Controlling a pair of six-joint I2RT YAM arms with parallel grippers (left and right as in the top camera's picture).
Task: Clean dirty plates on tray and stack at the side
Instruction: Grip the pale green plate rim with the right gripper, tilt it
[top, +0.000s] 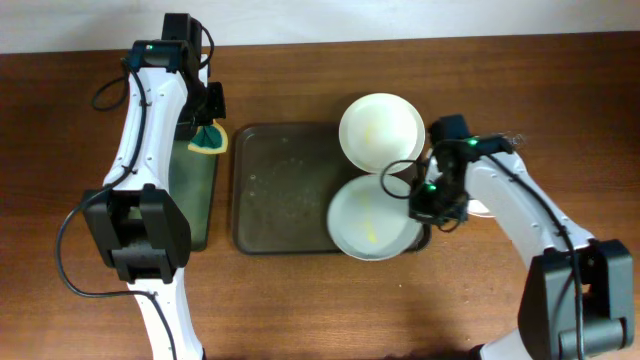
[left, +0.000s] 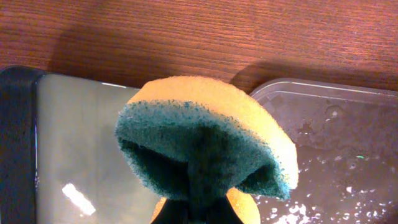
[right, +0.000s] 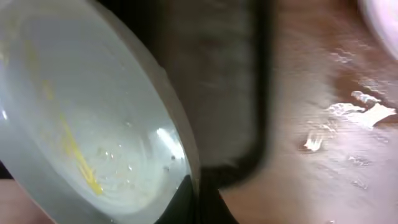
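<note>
Right pincer (top: 427, 196) clamps the smeared plate (top: 370, 222) by its 3 o'clock rim, at the tray's (top: 280, 190) 4 o'clock corner; left pincer (top: 208, 130) grips a sponge (top: 209, 141).

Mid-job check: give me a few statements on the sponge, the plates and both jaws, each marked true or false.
1. The left jaws pinch a sponge. True.
2. The sponge is scrubbing a plate. False: it hangs where the narrow black tray meets the far left corner of the tray, away from the plates.
3. The lower plate carries a yellow smear. True.
4. The right jaws are open over bare wood. False: they are closed on the lower plate's rim.
</note>
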